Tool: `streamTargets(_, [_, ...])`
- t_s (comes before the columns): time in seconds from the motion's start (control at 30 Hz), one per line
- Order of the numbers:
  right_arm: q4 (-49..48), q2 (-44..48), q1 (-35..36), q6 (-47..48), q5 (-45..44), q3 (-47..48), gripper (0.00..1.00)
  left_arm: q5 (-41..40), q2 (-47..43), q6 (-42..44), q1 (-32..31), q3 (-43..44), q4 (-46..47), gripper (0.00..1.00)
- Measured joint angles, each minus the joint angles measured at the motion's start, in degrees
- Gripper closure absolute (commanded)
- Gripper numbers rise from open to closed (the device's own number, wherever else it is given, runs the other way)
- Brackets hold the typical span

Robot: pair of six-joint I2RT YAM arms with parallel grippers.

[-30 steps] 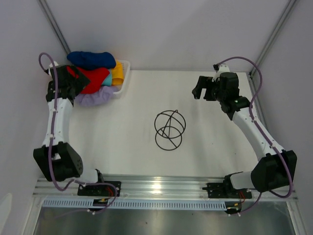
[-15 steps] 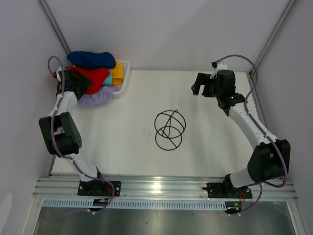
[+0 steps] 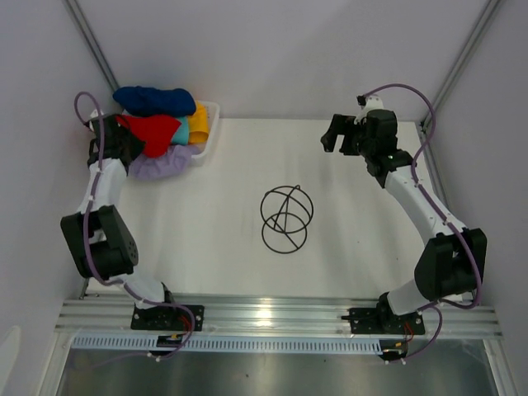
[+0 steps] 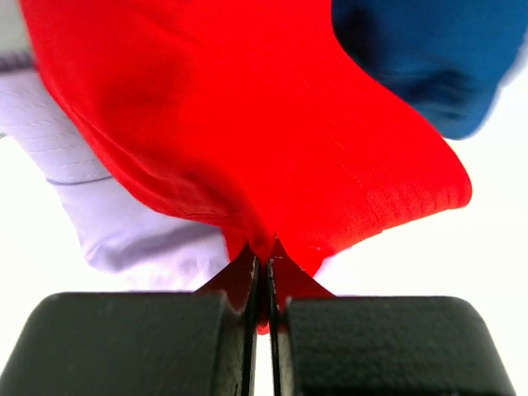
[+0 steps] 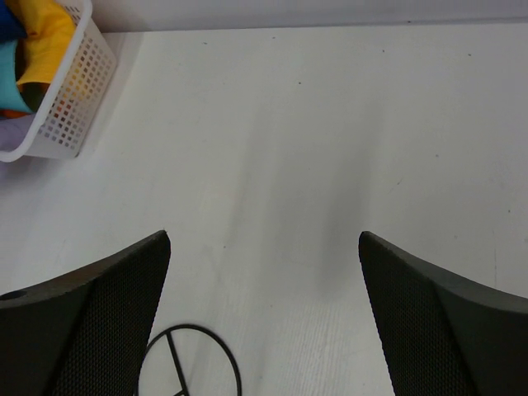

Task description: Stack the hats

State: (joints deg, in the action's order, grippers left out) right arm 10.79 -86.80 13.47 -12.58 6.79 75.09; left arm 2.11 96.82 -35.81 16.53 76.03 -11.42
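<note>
Table (image 3: 371,239): white, with a black wire stand (image 3: 286,216) at centre and a white basket (image 3: 211,120) in the far-left corner.
Hats: heaped in and over the basket, namely dark blue hat (image 3: 154,101), red hat (image 4: 247,124), lilac hat (image 3: 161,165) and yellow hat (image 3: 198,122).
Left gripper (image 4: 262,285): pinched tight on the red hat's edge.
Right gripper (image 5: 264,239): spread wide, holding nothing, above the table.

Can't spot any readable text here, folks. The red hat (image 3: 157,132), the other hats (image 3: 154,101), the white basket (image 3: 213,115), the black wire stand (image 3: 285,219) and the tabletop (image 3: 355,231) all look plain: no logos, labels or numbers.
</note>
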Motion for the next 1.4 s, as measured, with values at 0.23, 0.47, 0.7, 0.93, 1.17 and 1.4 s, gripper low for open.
streamTargets(0.23, [-0.72, 1.90, 0.04, -0.81, 3.23, 0.92, 0.00, 5.46, -8.76, 11.19, -0.76, 14.84, -17.53, 0.99])
streamTargets(0.47, [-2.93, 7.23, 0.17, -2.25, 8.59, 0.92, 0.01, 10.38, -11.96, 24.28, -11.54, 33.33, -38.73, 0.98])
streamTargets(0.7, [-7.32, 14.19, 0.83, -4.66, 17.49, -0.85, 0.00, 17.53, -14.86, 30.95, -28.74, 34.49, -50.73, 0.98])
streamTargets(0.93, [-11.91, 21.18, 4.55, -7.13, 25.49, -4.31, 0.01, 23.96, -16.39, 30.75, -38.80, 35.56, -52.76, 0.99])
streamTargets(1.17, [-12.66, 23.82, 14.78, -9.55, 26.10, -7.45, 0.02, 26.45, -18.36, 29.20, -46.62, 35.52, -52.13, 0.99])
streamTargets(1.4, [-11.72, 23.69, 20.13, -13.55, 24.09, -11.98, 0.30, 26.45, -17.75, 28.61, -49.03, 34.82, -51.74, 0.99])
